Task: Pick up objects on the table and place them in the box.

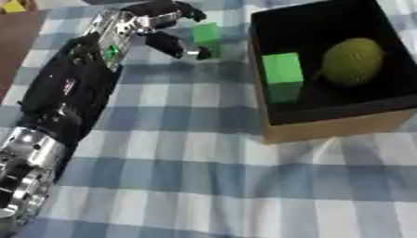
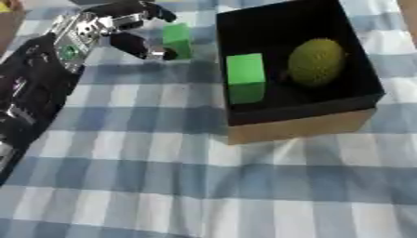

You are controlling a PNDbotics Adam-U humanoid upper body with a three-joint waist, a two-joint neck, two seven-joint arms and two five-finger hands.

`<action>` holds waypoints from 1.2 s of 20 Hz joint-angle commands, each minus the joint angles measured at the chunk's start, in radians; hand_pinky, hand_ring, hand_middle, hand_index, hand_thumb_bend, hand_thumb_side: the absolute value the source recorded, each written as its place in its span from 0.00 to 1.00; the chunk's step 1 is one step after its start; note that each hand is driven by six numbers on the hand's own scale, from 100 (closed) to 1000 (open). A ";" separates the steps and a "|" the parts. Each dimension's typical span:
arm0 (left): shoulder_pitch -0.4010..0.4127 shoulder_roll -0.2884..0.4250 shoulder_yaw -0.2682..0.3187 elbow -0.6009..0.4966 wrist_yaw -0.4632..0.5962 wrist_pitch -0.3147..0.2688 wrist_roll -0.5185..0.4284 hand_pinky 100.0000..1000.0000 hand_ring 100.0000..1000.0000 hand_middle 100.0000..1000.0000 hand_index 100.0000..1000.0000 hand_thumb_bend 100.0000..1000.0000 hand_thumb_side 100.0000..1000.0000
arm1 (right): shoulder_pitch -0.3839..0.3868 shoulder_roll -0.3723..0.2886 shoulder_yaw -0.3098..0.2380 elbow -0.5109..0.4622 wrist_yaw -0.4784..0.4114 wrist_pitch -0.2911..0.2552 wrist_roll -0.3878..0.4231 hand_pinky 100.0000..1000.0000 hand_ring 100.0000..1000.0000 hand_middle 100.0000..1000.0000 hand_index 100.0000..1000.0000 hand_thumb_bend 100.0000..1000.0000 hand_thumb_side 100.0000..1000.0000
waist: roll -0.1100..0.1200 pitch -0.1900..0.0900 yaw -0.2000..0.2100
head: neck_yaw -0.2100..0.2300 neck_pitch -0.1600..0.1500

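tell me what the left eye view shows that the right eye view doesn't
Only the left eye view shows the silver joints of the left arm at the lower left, and more of the brown surface beside the cloth.

The right eye view shows more of the checked cloth continuing past the box's right wall.

Both share the left hand at the green block on the cloth, fingers open, and the box holding a second green block and a round yellow-green object. The right hand shows in neither view.
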 commanded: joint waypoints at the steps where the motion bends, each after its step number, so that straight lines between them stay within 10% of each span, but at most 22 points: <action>1: -0.025 0.020 0.008 -0.007 -0.008 0.011 0.008 0.92 0.93 0.81 0.95 0.46 0.74 | -0.007 -0.007 -0.001 -0.010 0.005 0.002 0.005 0.94 1.00 0.33 0.91 0.00 0.41 | 0.009 -0.007 -0.002 | 0.008 -0.016; 13: -0.019 0.010 0.010 0.005 -0.008 0.059 0.066 0.82 0.71 0.45 0.78 0.01 0.40 | -0.004 -0.002 0.001 -0.010 0.003 0.009 0.014 0.94 1.00 0.33 0.91 0.00 0.41 | 0.011 -0.010 -0.003 | 0.013 -0.014; 24: -0.014 0.007 0.005 0.016 0.046 0.063 0.038 0.78 0.61 0.34 0.62 0.00 0.29 | 0.002 0.000 -0.001 -0.010 0.001 0.017 0.008 0.94 1.00 0.32 0.91 0.00 0.41 | 0.011 -0.018 -0.006 | 0.015 -0.009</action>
